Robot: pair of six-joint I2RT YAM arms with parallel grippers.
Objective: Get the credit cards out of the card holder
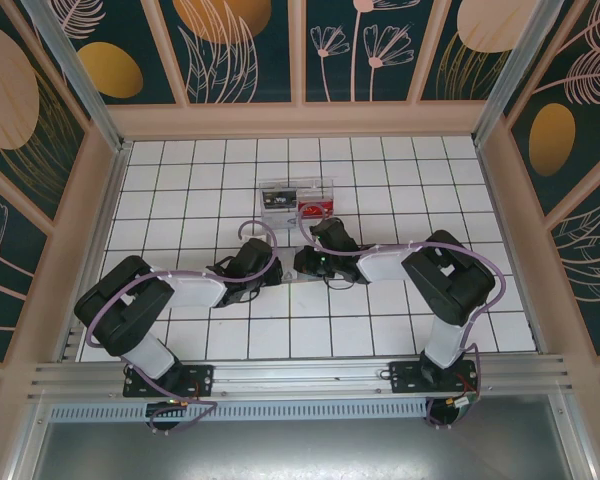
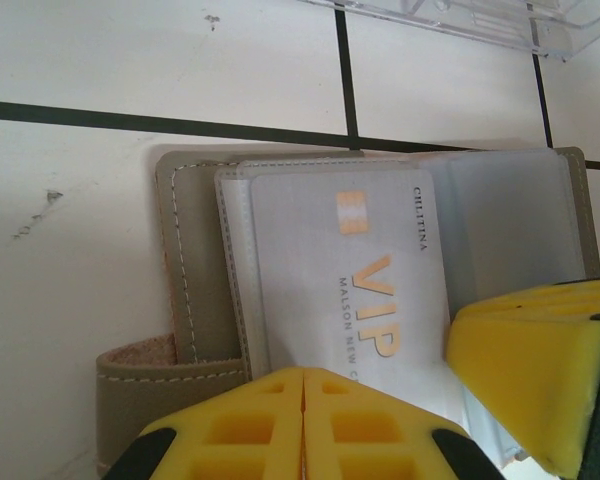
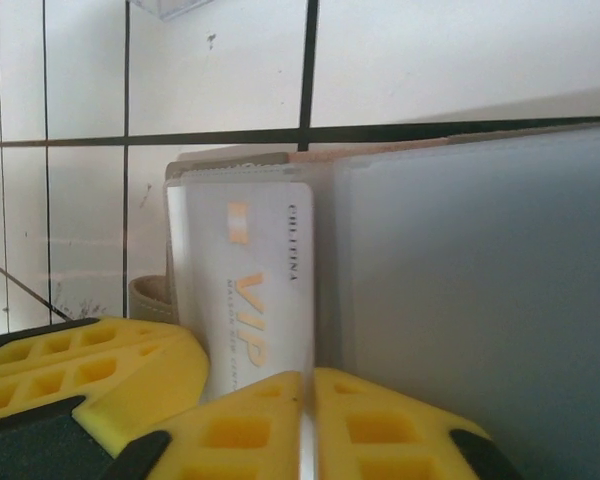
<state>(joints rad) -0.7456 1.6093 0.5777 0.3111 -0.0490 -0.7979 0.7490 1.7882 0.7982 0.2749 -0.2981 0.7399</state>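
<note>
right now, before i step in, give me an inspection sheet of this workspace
surface: white tiled table, a few small dark scuffs.
job's things: card holder lies open flat on the tiles; VIP card sits in its clear sleeve, not yet out.
clutter: clear tray beyond the holder, with two small items inside, one dark and one red.
grippers: left pincer and right pincer are both shut at the holder's near edge; what they pinch is hidden.
cables: purple cables loop along both arms.
surroundings: floral wall panels in wooden frames on three sides; metal rail at the arm bases.
</note>
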